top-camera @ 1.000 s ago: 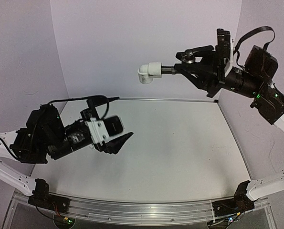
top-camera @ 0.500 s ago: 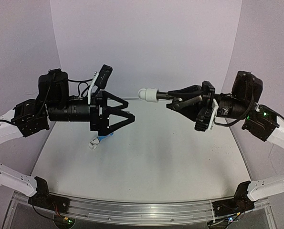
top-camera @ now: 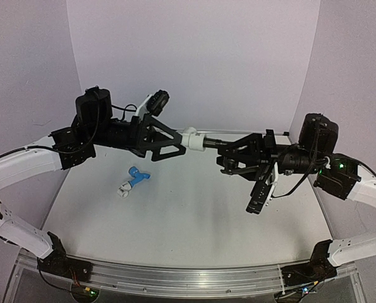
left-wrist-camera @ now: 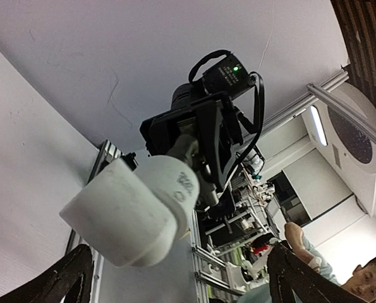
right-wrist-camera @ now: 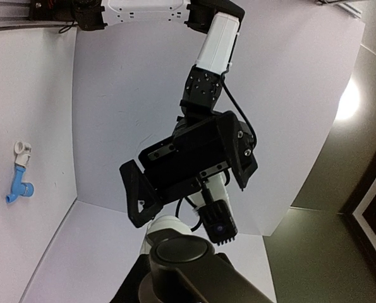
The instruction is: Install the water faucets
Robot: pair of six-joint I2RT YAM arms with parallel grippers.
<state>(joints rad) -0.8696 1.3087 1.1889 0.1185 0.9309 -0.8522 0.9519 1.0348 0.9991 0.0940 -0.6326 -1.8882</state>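
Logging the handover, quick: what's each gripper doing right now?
Left gripper: open, white fitting between its fingers.
Right gripper: closed, holding the metal faucet.

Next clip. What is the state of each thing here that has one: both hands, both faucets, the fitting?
left hand: open, fingers either side of the white fitting, not clamping it.
right hand: shut on the metal faucet, held in the air.
metal faucet: roughly level, aimed at the left hand.
white fitting: on the metal faucet's tip.
blue faucet: lying on the table, untouched.
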